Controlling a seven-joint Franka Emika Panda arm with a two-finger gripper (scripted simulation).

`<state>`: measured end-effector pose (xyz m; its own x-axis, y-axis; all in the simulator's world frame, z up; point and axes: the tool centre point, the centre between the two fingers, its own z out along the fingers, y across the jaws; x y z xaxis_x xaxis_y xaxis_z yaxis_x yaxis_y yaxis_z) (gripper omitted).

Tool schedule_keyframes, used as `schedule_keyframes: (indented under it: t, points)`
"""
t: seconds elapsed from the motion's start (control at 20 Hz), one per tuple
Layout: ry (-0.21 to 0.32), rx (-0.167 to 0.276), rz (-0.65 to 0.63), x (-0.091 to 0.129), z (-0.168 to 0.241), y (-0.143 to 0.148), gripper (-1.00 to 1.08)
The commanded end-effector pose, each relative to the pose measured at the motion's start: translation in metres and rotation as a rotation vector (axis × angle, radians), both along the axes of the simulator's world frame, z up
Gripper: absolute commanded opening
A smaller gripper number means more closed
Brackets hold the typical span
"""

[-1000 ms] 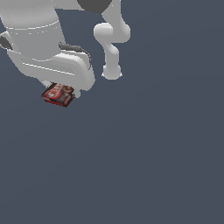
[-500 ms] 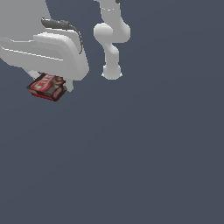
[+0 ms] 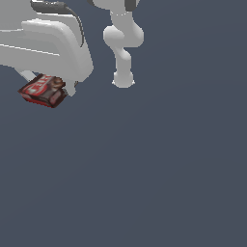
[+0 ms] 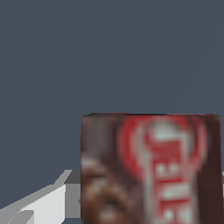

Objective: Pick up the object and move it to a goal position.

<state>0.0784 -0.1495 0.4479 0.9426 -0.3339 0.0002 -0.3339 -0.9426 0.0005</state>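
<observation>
One dark red box (image 3: 42, 91), tilted, apparently clamped in white gripper (image 3: 48, 87), fingers largely hidden, above grey floor (image 3: 154, 173).

On my wrist feed, the box (image 4: 151, 168) is filling much of the picture, sitting very close to the lens and coming through blurred. I'm seeing a dark red face with a red ring and white lettering running along it, too soft to read, and a brownish round patch at one corner. Its far edge is showing straight and level against a plain slate-grey ground (image 4: 87, 57), which is taking up most of the rest of the frame. A pale grey finger (image 4: 41, 205) is poking in just beside the box; I can't tell if it is touching the box. The other finger is hiding behind the box.
</observation>
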Motion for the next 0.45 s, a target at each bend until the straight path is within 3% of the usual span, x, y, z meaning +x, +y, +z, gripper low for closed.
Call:
schedule_keyframes:
  t: [0.0,0.4]
  points:
    - [0.0,0.0,0.0,0.0014,0.0028,-0.0004,-1.0]
    - [0.0,0.001,0.0,0.0029,0.0057,-0.0012,-1.0]
